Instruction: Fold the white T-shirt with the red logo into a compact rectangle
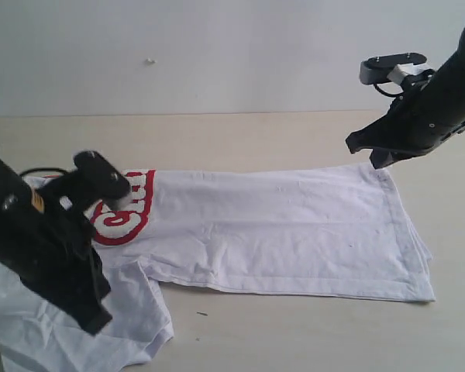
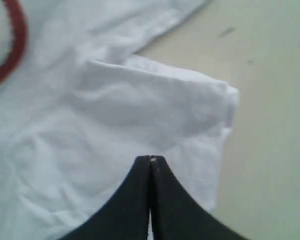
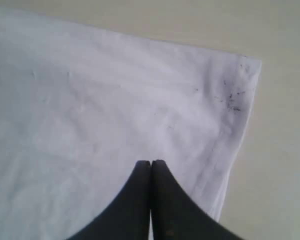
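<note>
The white T-shirt [image 1: 294, 225] lies flat on the table as a long band, its hem to the right. Part of the red logo [image 1: 128, 217] shows at the left end, partly hidden by my left arm. A short sleeve [image 1: 143, 310] sticks out toward the front left. My left gripper [image 1: 99, 319] hovers shut over that sleeve [image 2: 155, 100], with nothing seen between its jaws [image 2: 151, 159]; a red arc of the logo [image 2: 17, 40] lies at the view's corner. My right gripper [image 1: 364, 151] hangs shut and empty above the shirt's far right hem corner [image 3: 240, 85].
The pale table [image 1: 294, 333] runs bare in front of and behind the shirt, up to a white wall [image 1: 217, 54]. A small dark speck [image 1: 201, 314] lies near the sleeve. Dark flecks [image 3: 232, 97] mark the hem corner.
</note>
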Motion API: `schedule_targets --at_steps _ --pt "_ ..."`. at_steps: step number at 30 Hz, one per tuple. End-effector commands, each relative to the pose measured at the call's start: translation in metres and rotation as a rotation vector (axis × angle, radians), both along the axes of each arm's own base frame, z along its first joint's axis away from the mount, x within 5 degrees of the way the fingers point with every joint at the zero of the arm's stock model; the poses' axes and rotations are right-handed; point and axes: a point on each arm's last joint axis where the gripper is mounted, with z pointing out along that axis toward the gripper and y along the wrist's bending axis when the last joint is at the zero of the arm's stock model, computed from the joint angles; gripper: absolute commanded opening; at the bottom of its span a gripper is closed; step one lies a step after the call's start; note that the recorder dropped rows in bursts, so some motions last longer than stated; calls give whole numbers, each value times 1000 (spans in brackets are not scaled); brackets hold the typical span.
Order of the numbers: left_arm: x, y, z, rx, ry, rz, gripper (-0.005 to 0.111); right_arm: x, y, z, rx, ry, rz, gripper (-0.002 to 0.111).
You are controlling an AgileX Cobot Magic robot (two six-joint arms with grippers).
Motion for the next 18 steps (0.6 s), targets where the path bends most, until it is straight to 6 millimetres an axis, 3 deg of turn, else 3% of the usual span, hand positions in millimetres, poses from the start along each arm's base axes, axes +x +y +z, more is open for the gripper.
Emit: schedule_targets --at_steps 1,5,9,18 --pt "-36 -22 -13 -3 32 -66 3 -19 0 32 0 -45 20 0" --pt "-56 -36 -22 -30 16 -85 26 -33 1 54 1 -98 20 0" --pt "-57 -41 -26 -91 -41 -19 58 -41 2 63 11 -143 17 0" --pt "-50 -45 -63 3 -3 -34 60 -42 4 65 34 -163 12 0"
